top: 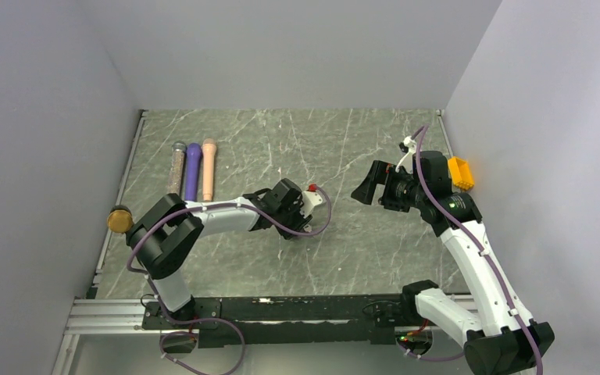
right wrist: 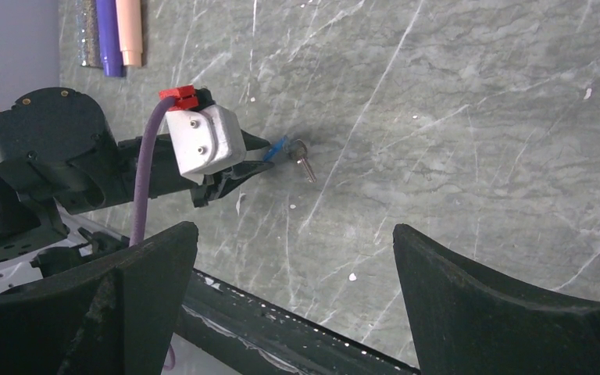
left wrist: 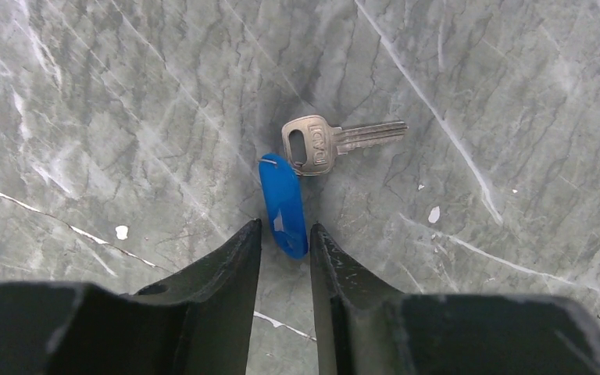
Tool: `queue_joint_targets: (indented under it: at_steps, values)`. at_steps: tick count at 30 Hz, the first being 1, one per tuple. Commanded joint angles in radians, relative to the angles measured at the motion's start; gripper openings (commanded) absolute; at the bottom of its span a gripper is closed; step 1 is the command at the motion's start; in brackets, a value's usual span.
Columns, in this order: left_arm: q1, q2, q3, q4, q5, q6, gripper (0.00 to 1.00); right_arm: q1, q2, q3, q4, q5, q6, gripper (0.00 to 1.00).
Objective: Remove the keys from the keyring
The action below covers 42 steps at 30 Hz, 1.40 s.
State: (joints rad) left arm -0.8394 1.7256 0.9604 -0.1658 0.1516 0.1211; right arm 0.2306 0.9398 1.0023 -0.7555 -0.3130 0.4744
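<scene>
left gripper (left wrist: 284, 231) was seen narrowly parted astride the near end of the blue tag (left wrist: 283, 201), laid on the counter (left wrist: 516, 94) with its long axis running away from the gripper; the silver key (left wrist: 336, 142) was joined at the far end (right gripper (right wrist: 293, 242) wide open, well apart).

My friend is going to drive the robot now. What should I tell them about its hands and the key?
The left gripper is low over the table, jaws partly open, one each side of the near end of the blue tag; no firm clamp shows yet.
The right gripper is wide open and empty, held above the table off to the right.
The key lies flat, its head hooked to the tag's far end.
Done: nothing is off yet.
Left: probably clamp the tag, bring the right gripper to the key and work it free.
</scene>
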Motion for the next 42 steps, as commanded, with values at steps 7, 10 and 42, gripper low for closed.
queue_joint_targets:
  at_steps: [7,10,42]
  values:
    - [-0.004,-0.006,0.065,-0.038,0.000,0.018,0.16,-0.004,-0.015,0.018,0.009,0.008,-0.013,1.00]
    - [-0.005,-0.017,0.097,-0.084,-0.010,0.020,0.11,-0.002,-0.017,0.016,0.010,0.004,-0.011,1.00]
    - [0.045,-0.255,0.744,-0.572,0.221,-0.011,0.00,-0.086,0.059,0.081,0.755,-0.618,0.510,1.00]
